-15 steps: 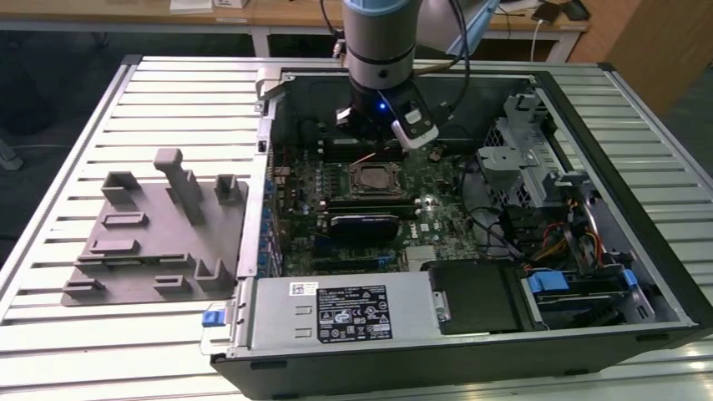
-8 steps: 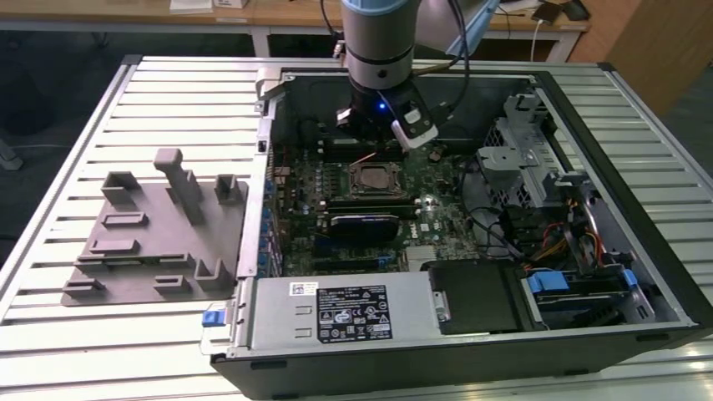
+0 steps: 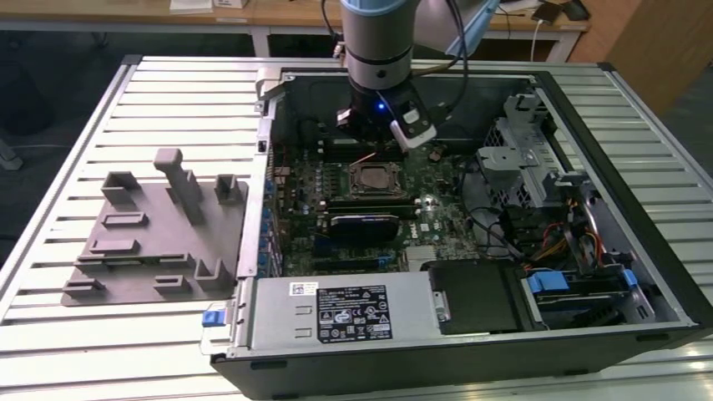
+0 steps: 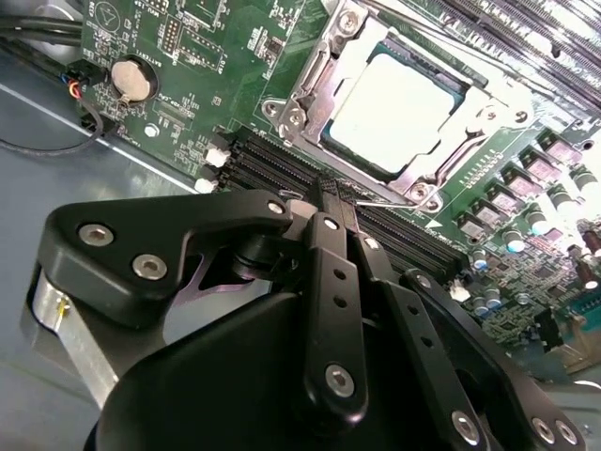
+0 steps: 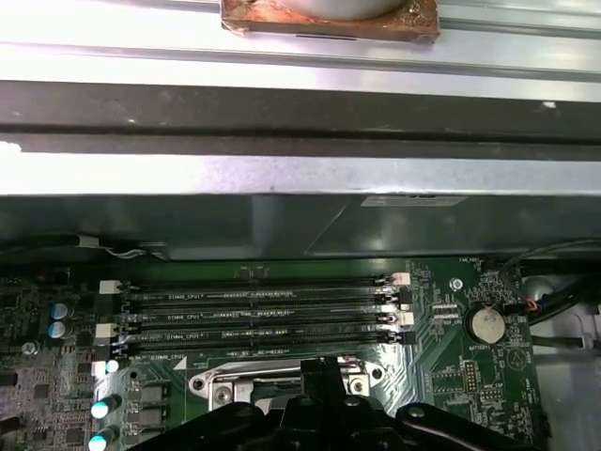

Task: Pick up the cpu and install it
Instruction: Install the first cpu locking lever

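Cpu (image 4: pixel 392 113) sitting flat in the socket (image 4: pixel 310 94) on the green board (image 4: pixel 178 56), metal frame down over its edges. Gripper (image 4: pixel 331 193) hovering just beside, pinched narrow, holding nothing. Working at the socket's lever.

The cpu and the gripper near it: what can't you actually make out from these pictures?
- Whether the cpu is fully seated: the socket frame covers its edges in the second wrist view.
- The socket in the first wrist view: the gripper hides most of it.
- The gripper's tips in the exterior view: the arm's wrist covers them.
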{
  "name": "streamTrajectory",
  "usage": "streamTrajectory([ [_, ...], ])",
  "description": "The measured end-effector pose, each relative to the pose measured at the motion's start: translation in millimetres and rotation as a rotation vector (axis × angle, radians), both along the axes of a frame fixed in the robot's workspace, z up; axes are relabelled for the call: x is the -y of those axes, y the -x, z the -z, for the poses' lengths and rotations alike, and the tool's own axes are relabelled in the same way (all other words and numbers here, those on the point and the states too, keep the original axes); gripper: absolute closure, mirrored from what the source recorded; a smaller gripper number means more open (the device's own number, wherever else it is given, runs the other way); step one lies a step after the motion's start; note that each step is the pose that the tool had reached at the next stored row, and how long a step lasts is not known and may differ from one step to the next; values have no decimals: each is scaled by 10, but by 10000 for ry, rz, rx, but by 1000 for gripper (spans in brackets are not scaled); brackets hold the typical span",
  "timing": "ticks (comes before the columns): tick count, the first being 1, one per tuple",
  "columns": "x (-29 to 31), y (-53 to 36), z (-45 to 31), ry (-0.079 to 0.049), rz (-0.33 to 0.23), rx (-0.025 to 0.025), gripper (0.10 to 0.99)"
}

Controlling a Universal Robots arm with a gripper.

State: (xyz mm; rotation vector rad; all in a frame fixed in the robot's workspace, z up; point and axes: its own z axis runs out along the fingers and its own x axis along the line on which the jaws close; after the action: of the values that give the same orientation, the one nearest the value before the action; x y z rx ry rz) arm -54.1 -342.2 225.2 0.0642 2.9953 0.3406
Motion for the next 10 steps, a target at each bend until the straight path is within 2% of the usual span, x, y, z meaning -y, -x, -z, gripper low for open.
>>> streamTrajectory([
  [5,-49,0,32,36,56,0,980],
  [10,-116,0,65,144,125,1,980],
])
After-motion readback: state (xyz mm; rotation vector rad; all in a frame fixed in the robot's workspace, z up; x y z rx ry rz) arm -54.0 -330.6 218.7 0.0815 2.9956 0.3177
